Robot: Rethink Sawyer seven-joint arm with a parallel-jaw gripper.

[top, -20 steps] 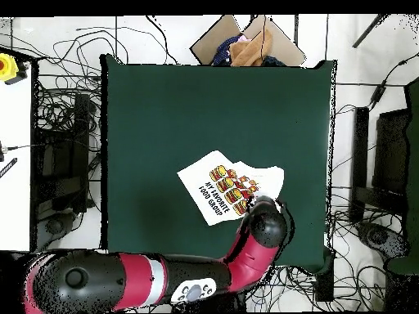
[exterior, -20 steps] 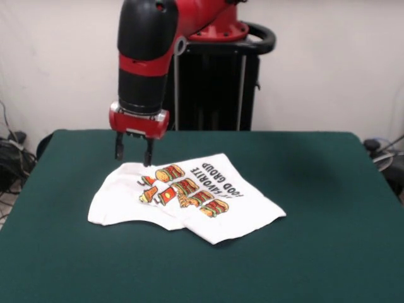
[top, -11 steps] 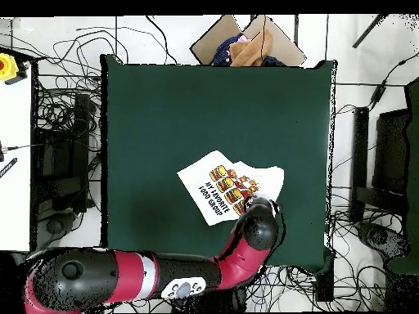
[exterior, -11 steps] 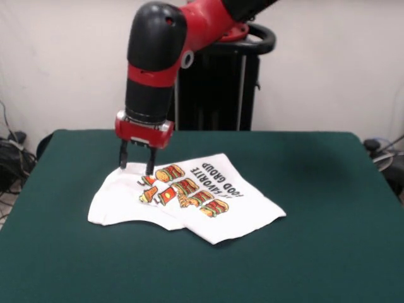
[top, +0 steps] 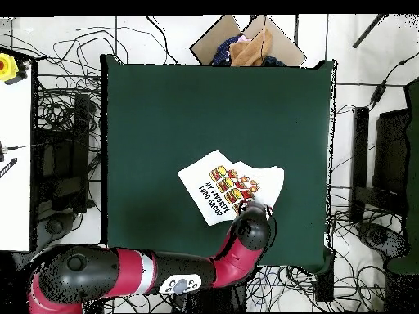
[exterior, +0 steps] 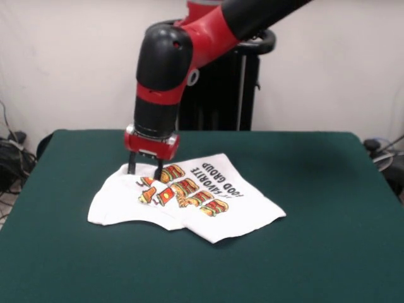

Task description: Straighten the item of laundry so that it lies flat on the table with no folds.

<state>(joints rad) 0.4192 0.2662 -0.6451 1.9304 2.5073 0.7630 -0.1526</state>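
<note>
The item of laundry [exterior: 189,199] is a white T-shirt with food cartoons and black lettering, lying rumpled on the green table [exterior: 315,189], its left part folded over itself. My gripper [exterior: 144,170] points straight down at the shirt's far left edge. It is open, with both fingertips [exterior: 131,168] touching or just above the cloth beside the print. From overhead, the shirt [top: 221,186] lies right of the table's [top: 180,114] centre, and the arm's black wrist [top: 252,227] covers its lower corner and hides the gripper.
A black stand [exterior: 214,82] rises behind the table's far edge. In the overhead view, a cardboard box with cloths [top: 245,45] sits past the table's top edge, cables ring the table, and a white bench with a yellow-and-red button [top: 10,67] stands at left.
The gripper has come down and moved right in the front view, from above the shirt's far left edge onto it. The shirt has not moved.
</note>
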